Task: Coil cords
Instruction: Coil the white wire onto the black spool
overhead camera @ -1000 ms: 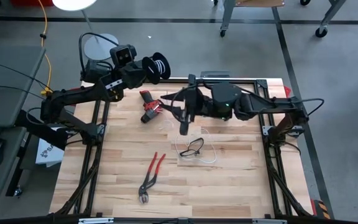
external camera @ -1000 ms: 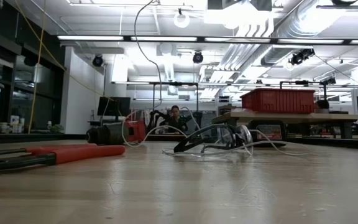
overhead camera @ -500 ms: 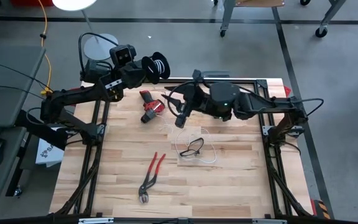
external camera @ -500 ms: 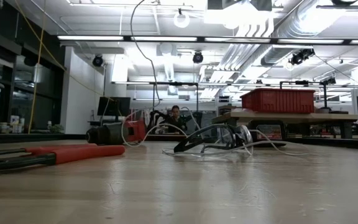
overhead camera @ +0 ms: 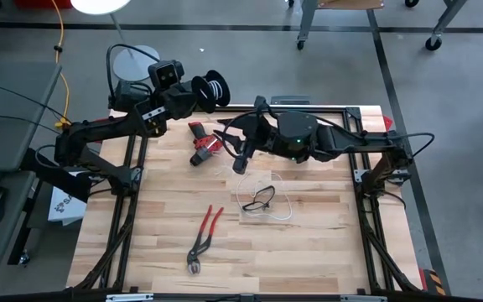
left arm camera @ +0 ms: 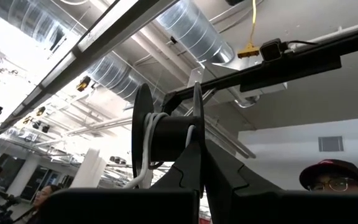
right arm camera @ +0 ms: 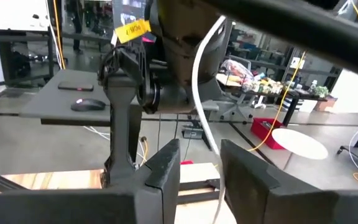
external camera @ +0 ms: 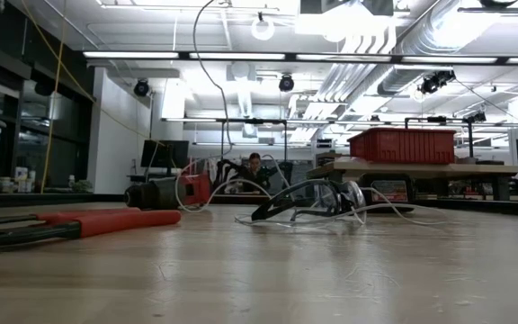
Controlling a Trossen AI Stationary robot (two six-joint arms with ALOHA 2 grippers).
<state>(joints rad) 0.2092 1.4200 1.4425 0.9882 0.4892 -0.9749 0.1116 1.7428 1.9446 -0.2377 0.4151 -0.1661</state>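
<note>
Seen from above, the wooden bench (overhead camera: 309,243) lies largely bare along its near edge and right side, leaving open room there, while both arms crowd the far half. The left claw (overhead camera: 201,91) is raised over the far left corner, clamped shut on the black spool (overhead camera: 214,89), which the left wrist view shows upright between the dark fingers (left arm camera: 194,168) with a few turns of white cord (left arm camera: 146,140) wound on it.

The right claw (overhead camera: 243,153) hangs above the middle of the far half, its fingers (right arm camera: 166,165) part-way apart with the cord (right arm camera: 202,93) running between them; whether they pinch it cannot be told. From there the cord drops to the bench and lies in loose loops (overhead camera: 268,204) near the centre, tangled around a pair of safety glasses (overhead camera: 260,198).

A red-and-black tool (overhead camera: 201,144) lies on the far left part of the boards, just beside the right claw's reach. Red-handled pliers (overhead camera: 203,235) rest well apart toward the near left. From bench height, the glasses (external camera: 308,202) and cord loops stand mid-surface, the pliers' handles (external camera: 106,219) to one side.

Beyond the bench, a person (external camera: 255,171) sits in the workshop, and a red bin (external camera: 403,146) stands on a distant table. A yellow cable (overhead camera: 59,50) trails across the floor.
</note>
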